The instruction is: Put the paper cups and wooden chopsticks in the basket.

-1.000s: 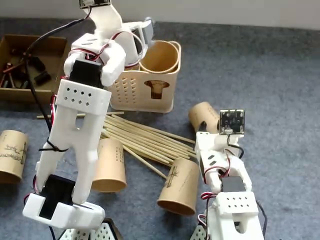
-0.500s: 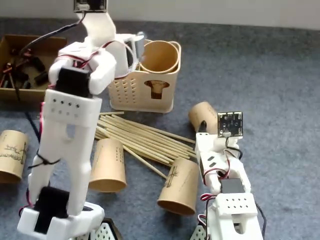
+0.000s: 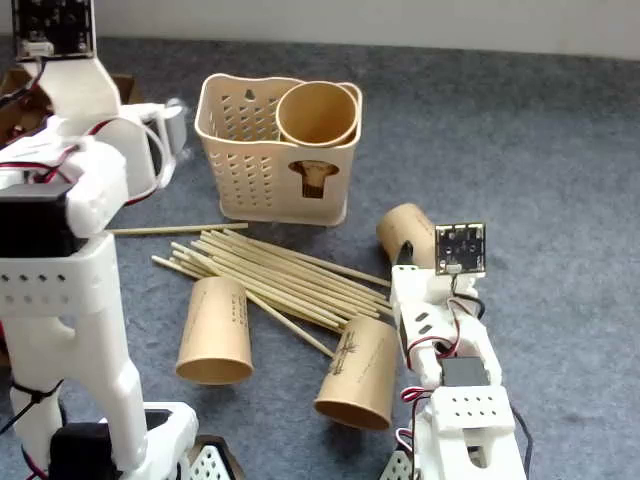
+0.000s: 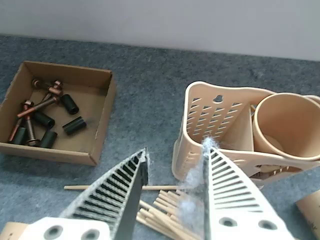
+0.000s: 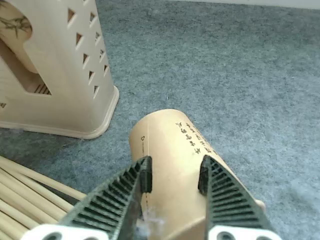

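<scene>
- Swung away to the left, the left arm (image 3: 60, 250) no longer covers the basket (image 3: 250, 170); a standing cup (image 3: 318, 112) sits in its right compartment, so one cup looks done.
- The left gripper (image 4: 175, 147) hangs part open and empty above the far end of the wooden chopsticks (image 3: 270, 275), which are heaped just near of the basket.
- The two middle cups (image 3: 360, 372) lie against the heap.
- The right gripper (image 5: 174, 175) is part open and holds nothing, poised over the lying right cup (image 5: 170, 135).
</scene>
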Motion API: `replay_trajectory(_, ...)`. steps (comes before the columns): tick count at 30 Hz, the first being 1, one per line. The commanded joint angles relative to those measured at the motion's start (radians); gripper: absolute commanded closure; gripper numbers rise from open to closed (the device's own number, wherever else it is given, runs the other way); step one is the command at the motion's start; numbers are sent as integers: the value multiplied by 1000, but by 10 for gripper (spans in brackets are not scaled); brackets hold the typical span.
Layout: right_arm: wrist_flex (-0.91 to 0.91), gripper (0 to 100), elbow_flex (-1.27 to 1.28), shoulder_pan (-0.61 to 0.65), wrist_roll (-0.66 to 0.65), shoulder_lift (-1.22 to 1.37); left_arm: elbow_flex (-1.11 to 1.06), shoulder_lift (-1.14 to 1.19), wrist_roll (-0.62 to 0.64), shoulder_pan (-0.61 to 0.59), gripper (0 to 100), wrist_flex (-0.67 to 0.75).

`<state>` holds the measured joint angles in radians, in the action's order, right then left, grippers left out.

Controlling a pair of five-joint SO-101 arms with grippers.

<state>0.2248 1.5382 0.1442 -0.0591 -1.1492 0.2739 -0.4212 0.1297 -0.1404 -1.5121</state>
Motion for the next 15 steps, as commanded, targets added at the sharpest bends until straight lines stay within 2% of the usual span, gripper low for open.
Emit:
replay_trajectory(1, -22, 840, -4, 13, -11, -5, 47, -31, -71, -48, 819, -69)
replay_trajectory(6, -22, 840, -4, 12, -11, -5, 47, -33, -101, -130, 825, -164)
replay_trajectory(11, -22, 840, -4, 12, -11, -5, 10, -36, -101, -154, 957, -193)
replay_trajectory(15, -22, 840, -2, 12, -11, -5, -104, -61, -98, -153, 973, -190)
